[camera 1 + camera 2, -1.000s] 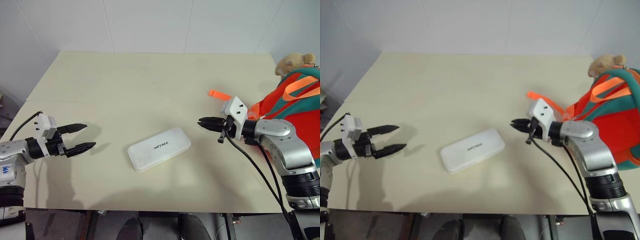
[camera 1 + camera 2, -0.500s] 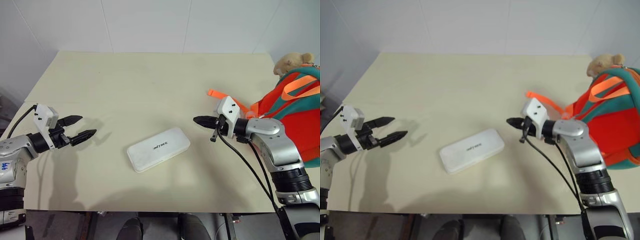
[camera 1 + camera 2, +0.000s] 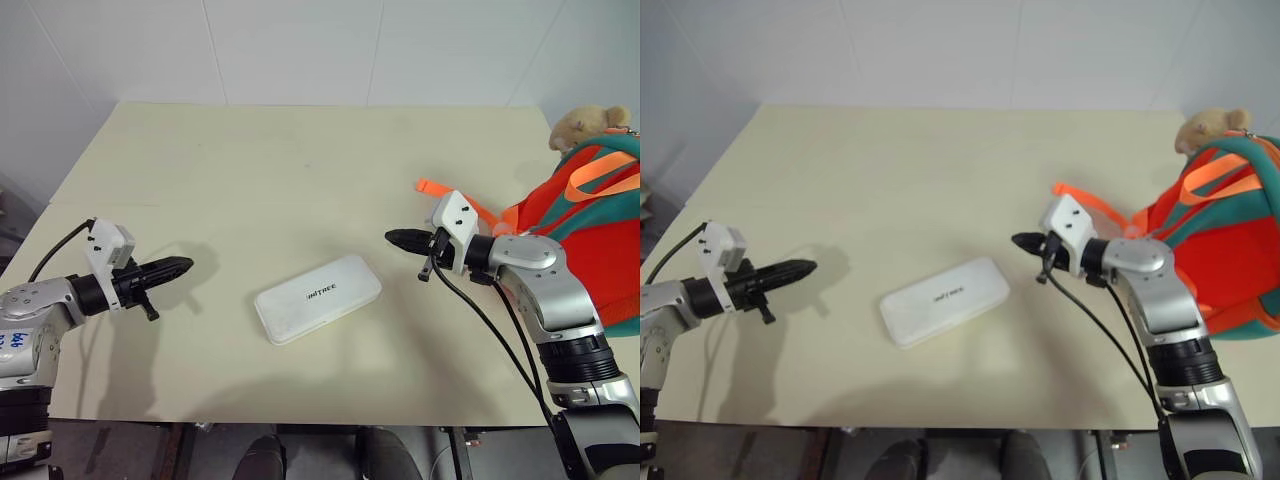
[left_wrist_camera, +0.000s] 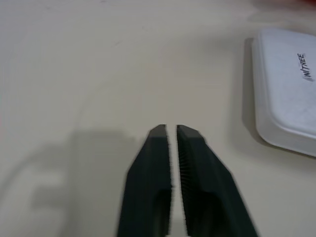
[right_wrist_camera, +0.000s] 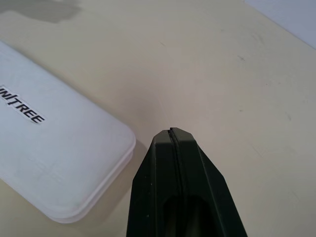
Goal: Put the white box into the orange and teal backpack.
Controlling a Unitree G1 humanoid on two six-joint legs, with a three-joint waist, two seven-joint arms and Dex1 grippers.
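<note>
The white box lies flat near the middle of the cream table, its dark lettering facing up; it also shows as the white box and the white box in the wrist views. The orange and teal backpack stands at the table's right edge, a tan plush toy on top. My left gripper hovers left of the box, shut and empty, pointing past it. My right gripper hovers just right of the box, shut and empty, between box and backpack.
An orange strap of the backpack trails onto the table behind my right gripper. White walls rise behind the table. The table's front edge runs close below the box.
My left gripper has shut its fingers, which stood wide open a second ago, and turned to point slightly more toward the back of the table. The right arm has shifted slightly to the left, and the box has stayed put.
</note>
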